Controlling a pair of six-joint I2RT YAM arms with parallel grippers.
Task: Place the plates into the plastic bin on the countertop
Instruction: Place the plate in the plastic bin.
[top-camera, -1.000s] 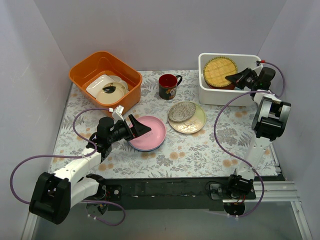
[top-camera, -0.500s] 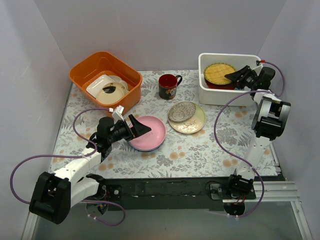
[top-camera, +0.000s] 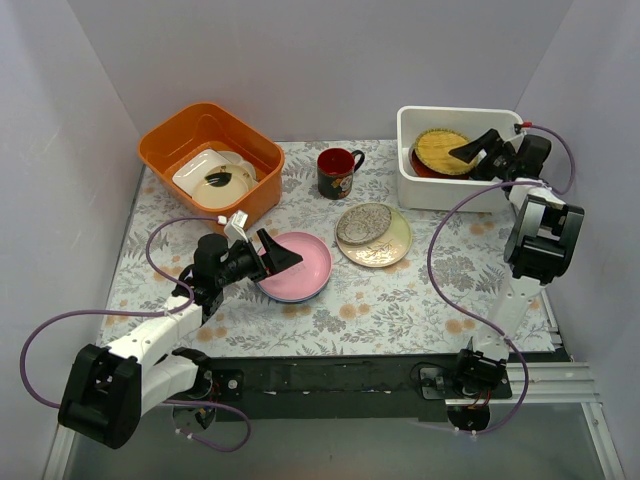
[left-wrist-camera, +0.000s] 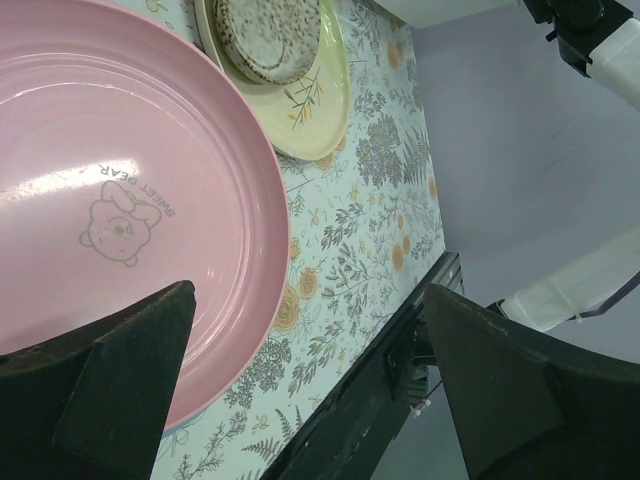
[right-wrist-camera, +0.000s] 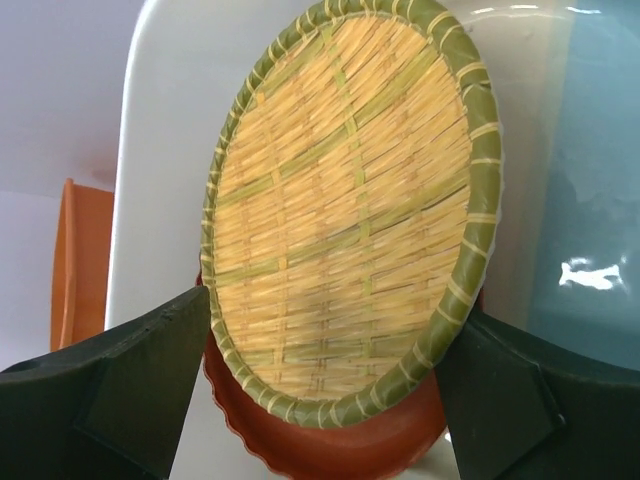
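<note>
**While yellow woven plate (top-camera: 441, 150) lies in plastic bin (top-camera: 455, 195), pink plate (top-camera: 305, 262) waits at left gripper (top-camera: 280, 254)**

Woven plate sits on a red-brown plate (right-wrist-camera: 330, 450) inside the bin. The right gripper (top-camera: 462, 150) hangs over it w/ jaws spread wide, gripping nothing. Left gripper is spread too, one finger over the pink plate, the other past its rim; contact unclear. Pink plate looks glossy, stiff, prob slick & chippable, so pinch the rim firmly and lift w/ a tilt. A bluish rim shows under it on the countertop (top-camera: 400, 300), so the two may drag together. Cream plate (top-camera: 395, 245) w/ grey speckled plate (top-camera: 362, 222) on top sits betw pink plate & bin, right on the carry path. Mug (top-camera: 338, 172) & orange tub (top-camera: 190, 130) stand farther back.
</note>
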